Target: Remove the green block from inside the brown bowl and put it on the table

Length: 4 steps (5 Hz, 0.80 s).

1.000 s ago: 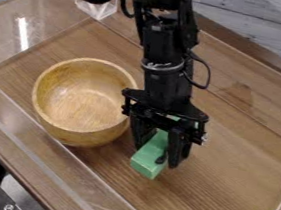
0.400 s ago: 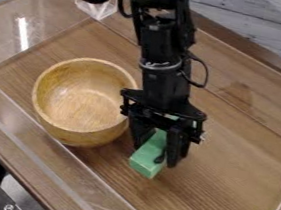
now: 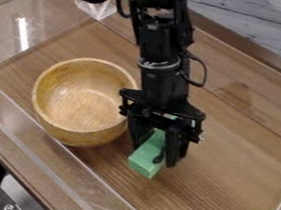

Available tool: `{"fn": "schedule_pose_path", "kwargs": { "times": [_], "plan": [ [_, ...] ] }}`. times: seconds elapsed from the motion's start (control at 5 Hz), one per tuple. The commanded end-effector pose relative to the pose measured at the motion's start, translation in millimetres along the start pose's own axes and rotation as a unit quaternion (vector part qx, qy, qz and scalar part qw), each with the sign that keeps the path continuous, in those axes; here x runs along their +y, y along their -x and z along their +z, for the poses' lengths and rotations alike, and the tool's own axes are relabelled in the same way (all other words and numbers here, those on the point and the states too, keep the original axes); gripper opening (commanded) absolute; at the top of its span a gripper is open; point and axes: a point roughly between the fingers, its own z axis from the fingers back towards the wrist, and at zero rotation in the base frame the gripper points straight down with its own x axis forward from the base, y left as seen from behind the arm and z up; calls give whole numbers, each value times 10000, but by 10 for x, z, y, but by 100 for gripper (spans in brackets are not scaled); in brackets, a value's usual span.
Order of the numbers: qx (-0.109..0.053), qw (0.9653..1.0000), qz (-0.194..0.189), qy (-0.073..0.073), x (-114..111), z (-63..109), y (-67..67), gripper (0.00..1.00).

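Camera view: green block (image 3: 148,159) tilted, long axis steeply upright, in pincer (image 3: 157,152).

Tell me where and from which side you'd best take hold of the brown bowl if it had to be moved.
Grip the brown bowl by its thick rim, coming from above on the left side, one finger inside and one outside. It sits upright and open, too wide to span whole, and looks empty. Its right side is crowded by the tool, shut on the green block, on the table.
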Motion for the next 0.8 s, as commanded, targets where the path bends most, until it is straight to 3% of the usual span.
{"fn": "schedule_pose_path", "kwargs": {
  "times": [0.0, 0.6],
  "plan": [
    [-249, 9997, -74, 45, -11, 130, -107, 0],
    [-232, 9996, -96, 93, 5, 137, -106, 0]
  ]
}}
